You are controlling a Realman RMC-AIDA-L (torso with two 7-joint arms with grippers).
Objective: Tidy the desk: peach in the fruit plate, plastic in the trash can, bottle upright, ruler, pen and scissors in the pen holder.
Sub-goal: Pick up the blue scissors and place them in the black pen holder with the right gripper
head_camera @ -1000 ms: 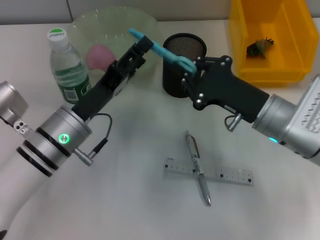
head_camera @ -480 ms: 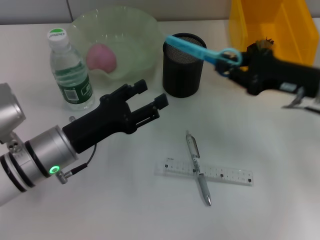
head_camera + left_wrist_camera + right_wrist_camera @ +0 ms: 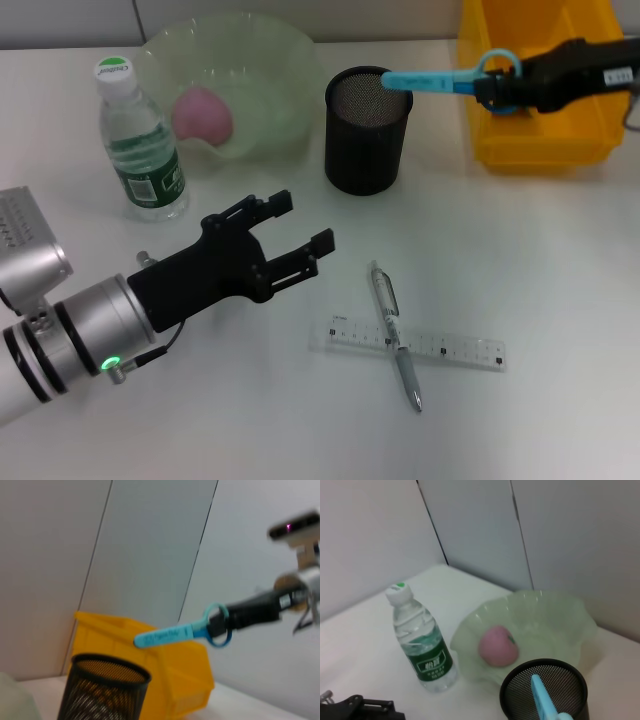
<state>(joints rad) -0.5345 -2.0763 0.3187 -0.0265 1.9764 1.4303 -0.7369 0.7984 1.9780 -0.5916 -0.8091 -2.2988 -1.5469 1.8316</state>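
1. Nearest you, the ruler (image 3: pixel 417 346) lies flat on the white desk (image 3: pixel 560 300), with the pen (image 3: pixel 396 334) lying across it, touching it.
2. To the left of those, your left gripper (image 3: pixel 303 234) hovers well above the desk with its fingers spread apart and nothing between them; it points toward the pen holder (image 3: pixel 367 129).
3. Farther back on the left, the bottle (image 3: pixel 138 141) stands upright, its white cap on top.
4. Just behind and right of the bottle sits the pale green fruit plate (image 3: pixel 270 60), and the peach (image 3: pixel 203 113) rests inside it.
5. Right of the plate you see the black mesh pen holder, standing upright; in the right wrist view it sits just in front of the plate.
6. Your right gripper (image 3: pixel 490 90) is at the far right, above the near edge of the yellow trash can (image 3: pixel 590 110), clamped on the ring handles of the blue scissors (image 3: pixel 440 80).
7. The scissors are held roughly level, their closed blades reaching left so the tip hangs over the holder's open rim, not down inside.
8. Inside the trash can lies a small dark scrap (image 3: pixel 515 95); you cannot tell what it is.
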